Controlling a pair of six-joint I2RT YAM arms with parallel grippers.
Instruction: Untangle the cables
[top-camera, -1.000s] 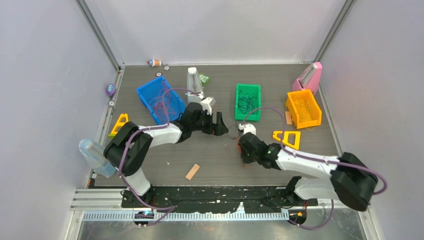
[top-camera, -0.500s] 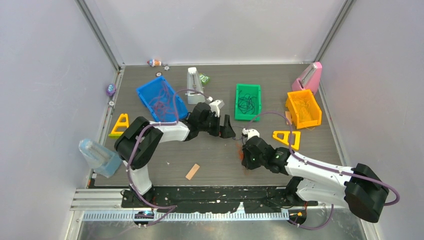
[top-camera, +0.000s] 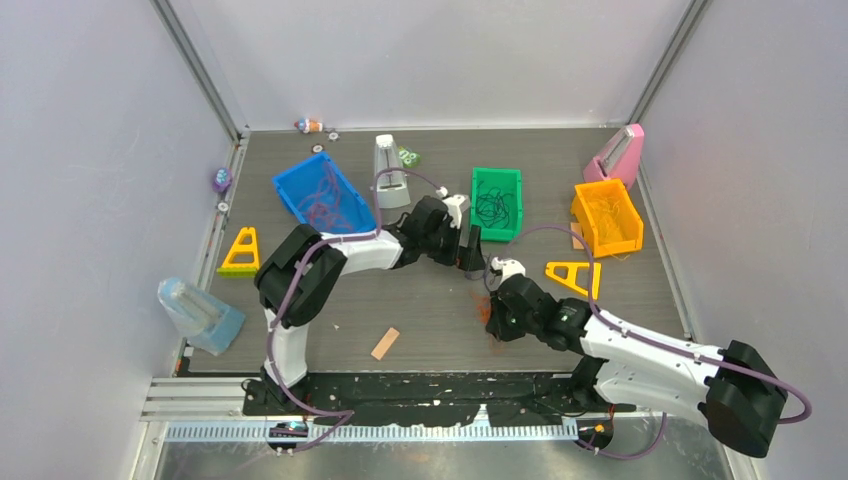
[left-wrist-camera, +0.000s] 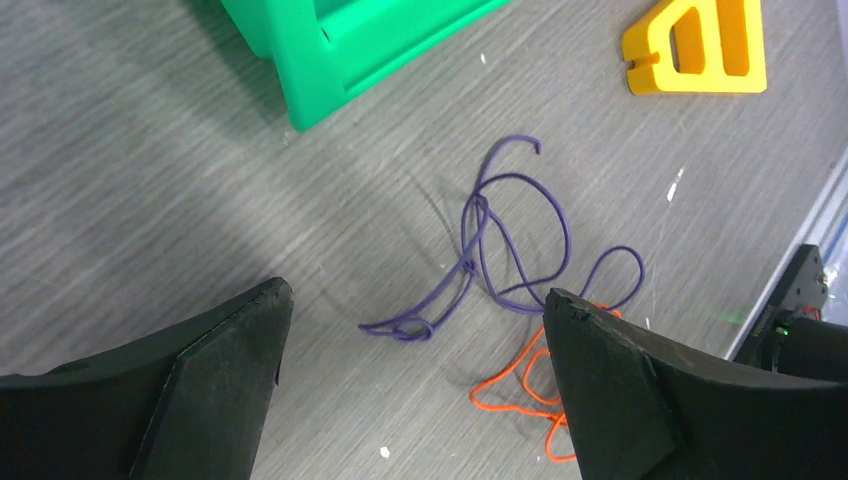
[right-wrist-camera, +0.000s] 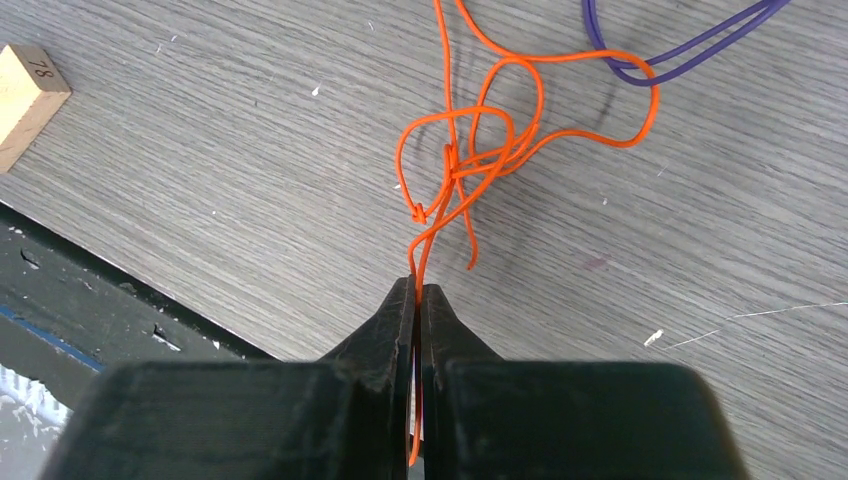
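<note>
Just changed: left arm has swung from beside the blue bin (top-camera: 287, 190) toward the middle of the counter (top-camera: 420, 312), its jaws widening on the way.
Left end effector (top-camera: 468, 247): spread wide and holding nothing. It hovers just off the near corner of the green bin (top-camera: 475, 205).
Right end effector (right-wrist-camera: 418, 287): pressed together, pinching a tail of the orange cable (right-wrist-camera: 470, 150). It has drifted slightly toward the near edge with the same grip.
Purple cable (left-wrist-camera: 500, 235): loose loops lying flat mid-counter, between the green bin's near corner and the near edge. In the left wrist view it sits framed between the left fingers (left-wrist-camera: 200, 390).
Orange cable: small knotted clump just on the near-edge side of the purple one. One outer loop crosses a purple loop; cannot tell whether it is hooked through or only lying over it.
Meaning for task: one strand is anchored and the other end effector has arrived open. This reads as set-up for a grab on the purple and a pull-apart; the two cables are not yet separated.
Watch: orange carries its own knot close to the pinch, and a hard pull may tighten it.
</note>
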